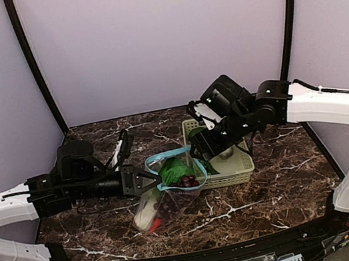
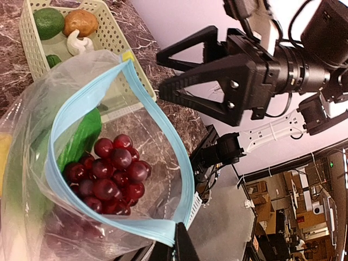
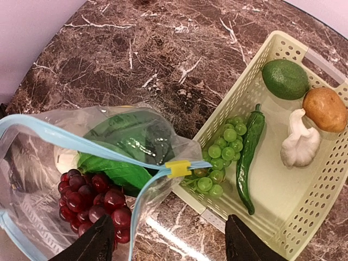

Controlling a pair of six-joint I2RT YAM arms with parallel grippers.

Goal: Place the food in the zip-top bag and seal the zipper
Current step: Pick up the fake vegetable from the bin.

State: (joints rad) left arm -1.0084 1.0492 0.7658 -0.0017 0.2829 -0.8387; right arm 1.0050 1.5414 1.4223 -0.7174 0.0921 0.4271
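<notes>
The clear zip-top bag (image 1: 167, 203) lies open on the marble, its teal zipper (image 3: 70, 138) spread in a loop with a yellow slider (image 3: 178, 168). Inside are purple grapes (image 3: 89, 196), a leafy green (image 3: 119, 166) and a white piece (image 1: 146, 208). My left gripper (image 2: 182, 247) is shut on the zipper's near corner and holds the mouth up. My right gripper (image 3: 169, 244) hangs open above the bag's mouth by the basket's edge, with nothing between its fingers. Green grapes (image 3: 220, 160), a green pepper (image 3: 249, 155), a white bulb (image 3: 300, 145), a brown potato (image 3: 325, 109) and a round green fruit (image 3: 285, 79) lie in the basket.
The pale green lattice basket (image 1: 236, 175) stands right of the bag, touching its slider end. Pale walls and black posts close off the back and sides. The table's front rail (image 1: 183, 254) runs just below the bag.
</notes>
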